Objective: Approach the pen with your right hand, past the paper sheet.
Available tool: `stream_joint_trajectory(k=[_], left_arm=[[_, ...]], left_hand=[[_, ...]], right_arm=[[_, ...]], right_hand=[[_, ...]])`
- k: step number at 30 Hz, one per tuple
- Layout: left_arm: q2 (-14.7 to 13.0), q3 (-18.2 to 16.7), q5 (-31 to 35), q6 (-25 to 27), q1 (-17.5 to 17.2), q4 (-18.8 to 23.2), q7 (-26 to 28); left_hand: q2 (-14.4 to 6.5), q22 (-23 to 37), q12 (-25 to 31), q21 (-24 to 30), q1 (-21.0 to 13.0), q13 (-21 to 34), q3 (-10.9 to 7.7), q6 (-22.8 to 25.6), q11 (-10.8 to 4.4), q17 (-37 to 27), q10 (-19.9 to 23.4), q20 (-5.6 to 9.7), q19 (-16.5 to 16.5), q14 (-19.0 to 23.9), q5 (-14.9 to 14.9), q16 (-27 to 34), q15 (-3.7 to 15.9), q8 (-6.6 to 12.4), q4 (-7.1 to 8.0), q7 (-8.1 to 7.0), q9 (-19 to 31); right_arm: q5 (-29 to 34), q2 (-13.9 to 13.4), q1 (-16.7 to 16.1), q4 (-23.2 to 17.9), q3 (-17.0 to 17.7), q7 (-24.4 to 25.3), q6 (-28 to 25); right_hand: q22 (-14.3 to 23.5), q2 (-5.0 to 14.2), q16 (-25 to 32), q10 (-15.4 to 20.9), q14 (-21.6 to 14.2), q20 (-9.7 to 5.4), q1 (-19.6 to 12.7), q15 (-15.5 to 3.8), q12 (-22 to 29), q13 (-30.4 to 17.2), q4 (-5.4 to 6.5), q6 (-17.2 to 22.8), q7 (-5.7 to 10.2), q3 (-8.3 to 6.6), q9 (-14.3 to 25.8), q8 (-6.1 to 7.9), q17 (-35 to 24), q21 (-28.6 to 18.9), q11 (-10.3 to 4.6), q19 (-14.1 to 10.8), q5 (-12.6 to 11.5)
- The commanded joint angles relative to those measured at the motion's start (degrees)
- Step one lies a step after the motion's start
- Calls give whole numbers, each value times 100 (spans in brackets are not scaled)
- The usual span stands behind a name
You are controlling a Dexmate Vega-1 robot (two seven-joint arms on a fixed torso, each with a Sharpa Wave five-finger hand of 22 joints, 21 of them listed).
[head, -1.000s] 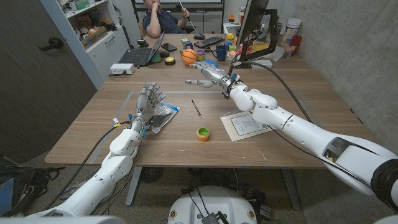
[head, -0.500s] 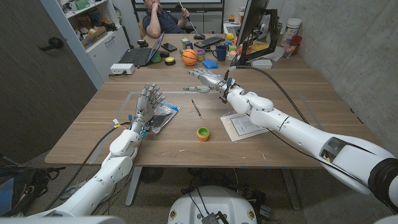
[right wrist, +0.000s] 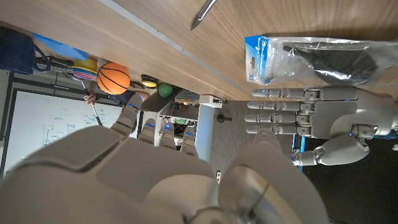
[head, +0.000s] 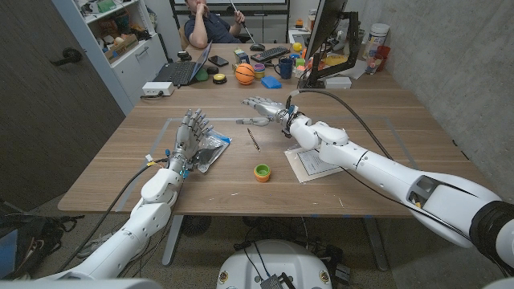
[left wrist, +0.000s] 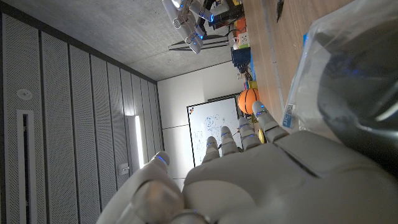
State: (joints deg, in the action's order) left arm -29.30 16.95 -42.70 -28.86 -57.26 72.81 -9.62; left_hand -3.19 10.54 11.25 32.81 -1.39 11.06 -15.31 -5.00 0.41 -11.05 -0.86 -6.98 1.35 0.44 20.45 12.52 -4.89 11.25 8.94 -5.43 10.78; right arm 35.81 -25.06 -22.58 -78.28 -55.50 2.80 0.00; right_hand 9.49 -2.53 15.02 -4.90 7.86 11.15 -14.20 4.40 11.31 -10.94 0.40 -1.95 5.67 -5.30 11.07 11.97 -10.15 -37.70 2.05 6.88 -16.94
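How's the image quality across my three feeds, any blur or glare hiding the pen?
Head view: evenly lit and sharp, the pen stands out dark on the wood, no glare. Right wrist view: the pen is crisp at the frame's edge, while the right robot hand up close is soft. Left wrist view: clear plastic bag shows bright reflections; near left robot hand blurred.

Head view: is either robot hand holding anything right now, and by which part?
Nothing is held. The right robot hand hovers open beyond the thin dark pen, apart from it. The left robot hand stands open beside the clear plastic packet.
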Motion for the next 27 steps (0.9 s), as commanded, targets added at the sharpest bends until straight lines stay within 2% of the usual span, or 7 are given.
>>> stream_joint_trajectory(k=[1,8,14,22,27], left_arm=[[-5,9,22,-14,21,-51,-40],[3,15,18,-15,34,-91,-57],[6,15,26,-24,37,-111,-49],[12,23,34,-22,41,-103,-41],[21,35,45,-20,46,-104,-34]], left_hand=[[-64,8,17,-36,25,33,46,20,26,-30,-4,-39,-24,-37,24,-1,-14,10,-4,-36,14],[-64,9,16,-48,26,34,55,21,30,-30,-7,-42,-17,-36,26,-1,-9,10,-3,-32,14],[-65,9,15,-54,27,34,62,19,32,-30,-8,-41,-20,-37,28,-1,-16,9,-2,-37,14],[-65,10,16,-62,29,34,73,16,28,-31,-5,-45,-27,-39,30,-1,-15,7,0,-31,14],[-65,10,16,-68,31,34,80,22,34,-31,-5,-46,-27,-38,31,-1,-15,9,1,-36,14]], right_arm=[[-54,171,143,386,-263,-127,100],[-6,231,183,503,-415,-192,140],[49,222,196,521,-478,-202,144],[144,199,217,506,-534,-219,96],[172,174,202,470,-536,-227,49]], right_hand=[[10,67,-31,7,-34,27,19,-6,14,-2,-3,30,21,25,17,-5,-5,24,29,-61,22],[10,112,-27,17,-87,24,-12,-10,10,-2,-7,-1,31,11,17,-24,-3,33,21,-157,26],[5,277,-14,138,-291,-104,-243,-51,25,2,-93,100,139,-82,10,-5,5,34,-15,-614,29],[-1,357,37,485,-710,-202,-601,-60,83,8,-274,448,235,-159,-1,68,14,106,-53,-1155,35],[-2,363,31,569,-783,-207,-699,-63,86,11,-327,560,250,-172,-4,86,16,141,-64,-1270,31]])
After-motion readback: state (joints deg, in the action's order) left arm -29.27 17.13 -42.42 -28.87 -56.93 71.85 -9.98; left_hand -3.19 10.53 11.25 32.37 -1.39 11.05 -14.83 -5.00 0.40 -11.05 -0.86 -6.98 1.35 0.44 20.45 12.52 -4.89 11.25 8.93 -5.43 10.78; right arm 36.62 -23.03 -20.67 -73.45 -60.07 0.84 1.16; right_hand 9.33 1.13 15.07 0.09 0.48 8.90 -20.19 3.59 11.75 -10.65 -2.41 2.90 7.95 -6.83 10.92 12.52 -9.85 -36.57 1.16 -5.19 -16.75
